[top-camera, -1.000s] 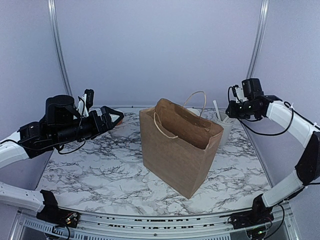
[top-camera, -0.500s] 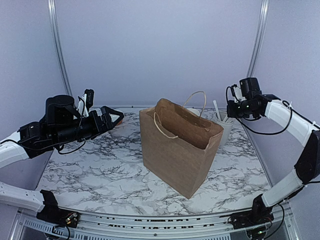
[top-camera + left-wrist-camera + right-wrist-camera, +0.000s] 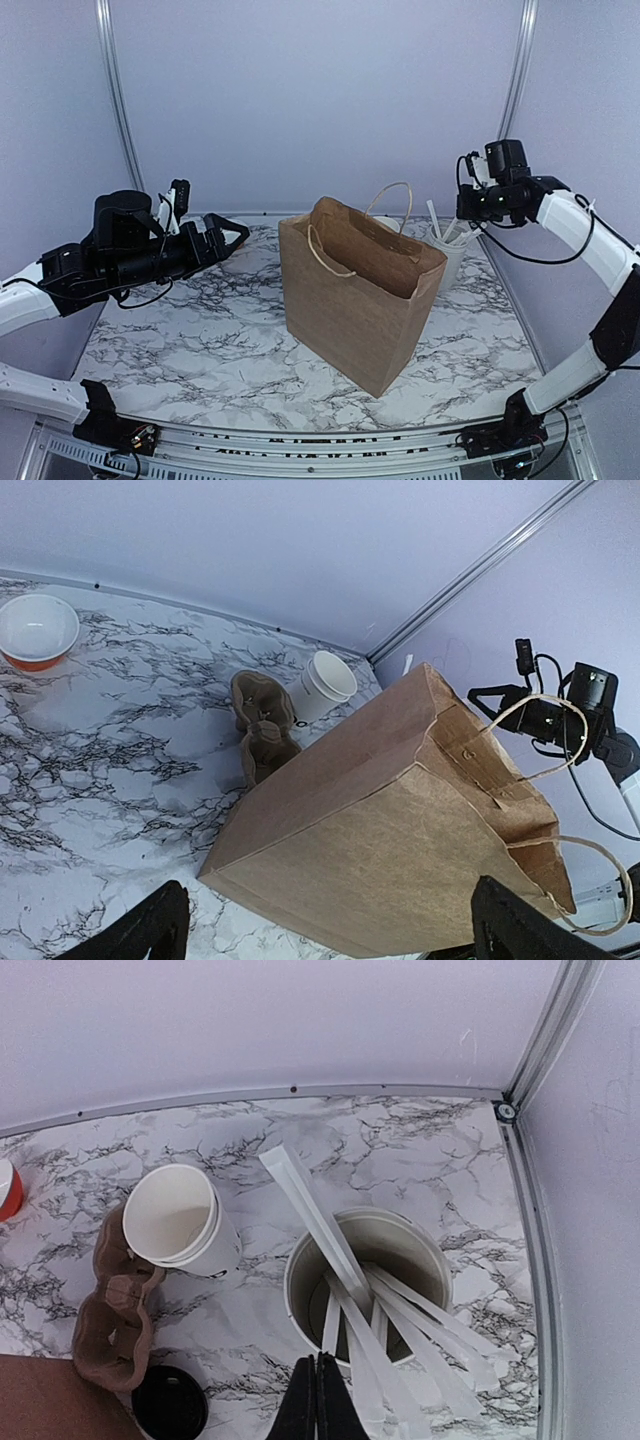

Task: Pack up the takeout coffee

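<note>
Behind the brown paper bag, toward the back of the counter, I find the takeout coffee. From my right wrist camera only its round black lid shows, seen from above. It stands on the marble just beside the near end of a brown cardboard cup carrier. The overhead camera does not show the coffee, because the bag hides that spot. Just beside the carrier's far end is an open white paper cup, and I can see into its mouth. Further right, apart from the coffee, stands the larger white cup holding long white utensils, several leaning out over its rim. My right pincer hangs over the near rim of that utensil cup, its fingers pressed flat together with a thin white utensil between them. My left pincer is held above the left side of the counter, pointing at the bag, jaws spread wide and empty. The bag stands upright mid-counter, mouth open, twine handles up. A small white bowl with an orange-red band sits at the back left, well apart from the rest
</note>
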